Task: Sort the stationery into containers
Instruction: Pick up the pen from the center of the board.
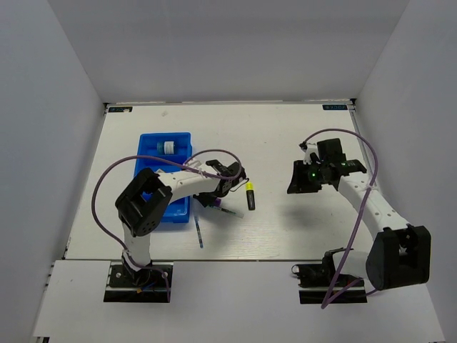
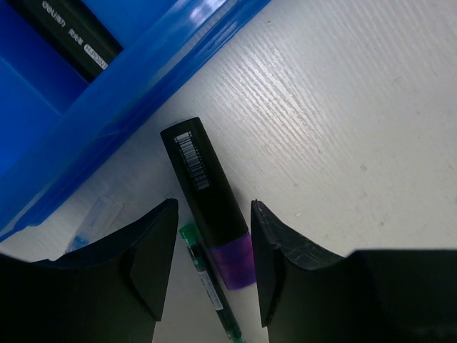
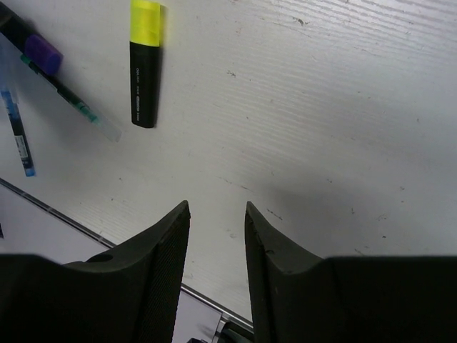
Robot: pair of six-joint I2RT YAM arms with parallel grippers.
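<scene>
The blue tray (image 1: 147,158) lies at the left with a small round pot (image 1: 168,147) in its far compartment and a black highlighter (image 2: 71,32) in another. My left gripper (image 2: 213,206) is open, low over the table just right of the tray. Its jaws straddle the purple-tipped black marker (image 2: 203,189) without pinching it. A thin green pen (image 2: 203,275) lies alongside the marker. A yellow-capped highlighter (image 1: 250,196) rests a little further right. My right gripper (image 3: 216,207) is open and empty over bare table on the right (image 1: 295,184).
A thin blue pen (image 1: 199,232) lies near the table's front edge (image 3: 71,214), below the tray. A clear-bodied pen end (image 2: 93,225) shows beside the tray wall (image 2: 143,78). Purple cables loop over both arms.
</scene>
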